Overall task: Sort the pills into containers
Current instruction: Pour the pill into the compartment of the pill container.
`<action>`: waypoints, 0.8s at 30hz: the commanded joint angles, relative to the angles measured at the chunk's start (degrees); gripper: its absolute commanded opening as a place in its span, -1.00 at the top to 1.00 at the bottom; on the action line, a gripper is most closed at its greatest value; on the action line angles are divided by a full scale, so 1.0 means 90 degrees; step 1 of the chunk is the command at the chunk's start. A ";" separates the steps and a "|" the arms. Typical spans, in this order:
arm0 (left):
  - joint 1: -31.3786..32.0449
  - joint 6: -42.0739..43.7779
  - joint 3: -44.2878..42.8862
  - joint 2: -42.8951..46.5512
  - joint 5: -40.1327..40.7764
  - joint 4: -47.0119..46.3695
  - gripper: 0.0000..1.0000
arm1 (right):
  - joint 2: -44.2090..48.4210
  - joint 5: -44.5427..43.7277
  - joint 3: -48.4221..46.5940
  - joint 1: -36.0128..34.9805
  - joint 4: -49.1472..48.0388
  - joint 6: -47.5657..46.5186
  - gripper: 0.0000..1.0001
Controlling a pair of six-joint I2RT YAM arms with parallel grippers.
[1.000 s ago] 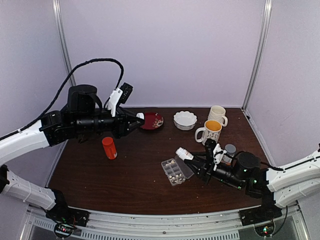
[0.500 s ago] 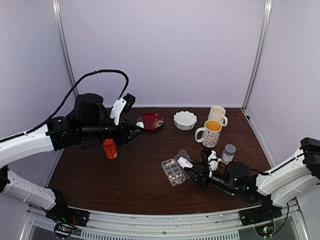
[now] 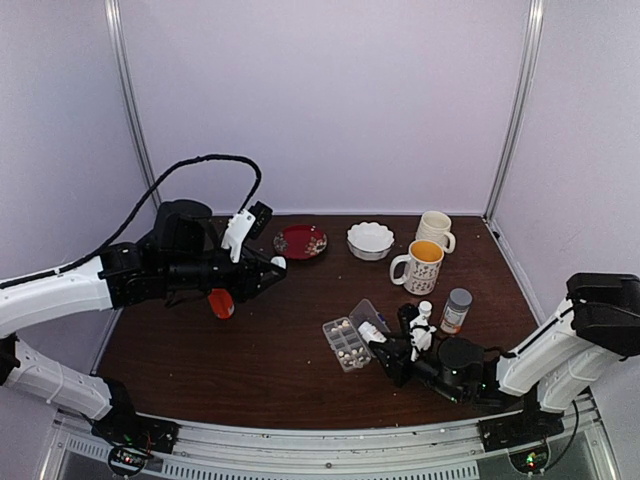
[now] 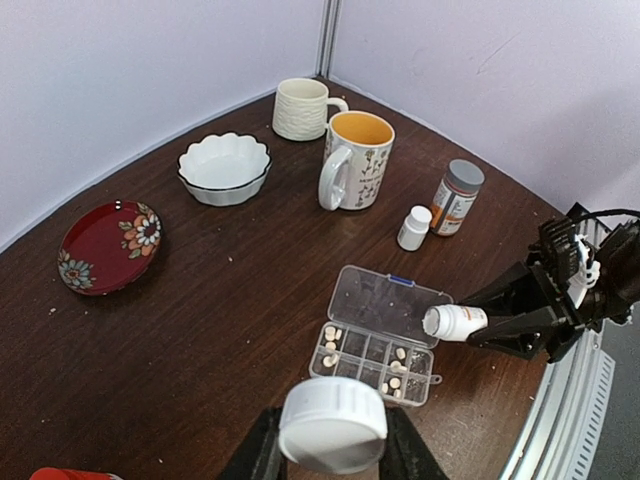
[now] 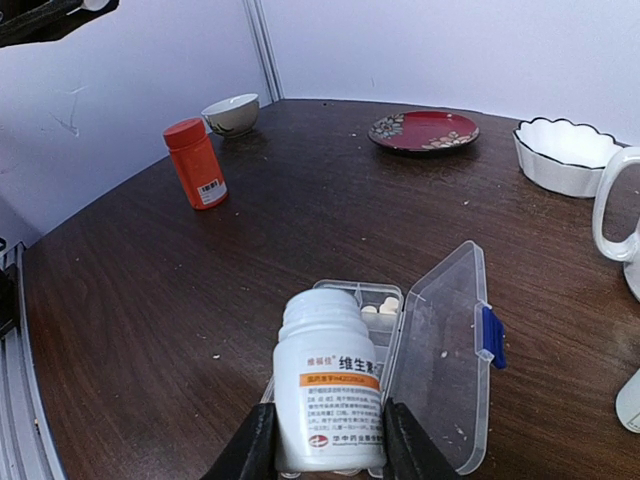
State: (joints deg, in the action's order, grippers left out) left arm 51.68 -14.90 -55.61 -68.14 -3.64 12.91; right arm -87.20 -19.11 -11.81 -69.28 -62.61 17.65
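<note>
Surface: dark brown wooden bench [image 3: 270,365], flecked with pale crumbs; pale lilac walls [image 3: 330,100] on three sides; metal corner posts [image 3: 515,110]; a metal rail [image 3: 330,445] along the near edge by the arm bases.

Left hand [image 4: 333,442]: raised above the bench; clenched on a white cap [image 4: 332,420], one finger on each side of it, its round face toward the wrist camera.

Right hand [image 5: 325,445]: low over the bench; grasping a white bottle [image 5: 328,385] with an orange-banded label, one finger on each side of its base; neck end pointing away from the hand.

Task items: clear organizer box [image 4: 372,362] flat on the bench directly ahead of the right hand, just beyond the bottle's neck; hinged lid [image 5: 445,360] open and tilted back to that hand's right, with a blue latch [image 5: 492,335] on its edge; pills [image 4: 398,353] lying in several of the small compartments [image 4: 352,347].

Around the right hand: an orange bottle [image 5: 196,162] upright ahead and to the left, well apart; a small beige bowl [image 5: 230,113] beyond it; a red flowered plate [image 5: 424,130] far ahead; a white scalloped bowl [image 5: 565,152] to the plate's right; a yellow-lined patterned mug [image 4: 355,160] and a ribbed cream mug [image 4: 303,108] close together, contact not clear; a small white bottle [image 4: 413,227] and a grey-capped bottle [image 4: 455,197] just beside each other, near the hand's right.

In the way: the held bottle hides the box's near end in the right wrist view; the left arm covers part of the orange bottle in the top view.
</note>
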 commanded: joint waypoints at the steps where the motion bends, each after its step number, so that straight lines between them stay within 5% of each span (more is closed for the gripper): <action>1: -0.0049 0.0010 0.0135 0.0004 0.0061 -0.0425 1.00 | -0.0172 -0.0357 -0.0293 -0.0047 0.0240 0.0299 1.00; 24: -0.0049 0.0094 0.0395 -0.0271 -0.0077 -0.0514 0.84 | -0.0404 -0.0545 -0.1055 -0.0042 0.1879 0.0938 1.00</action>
State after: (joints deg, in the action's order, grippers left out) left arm 51.68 -14.44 -52.45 -69.49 -3.79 11.70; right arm -91.61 -22.17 -19.66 -69.41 -50.33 24.29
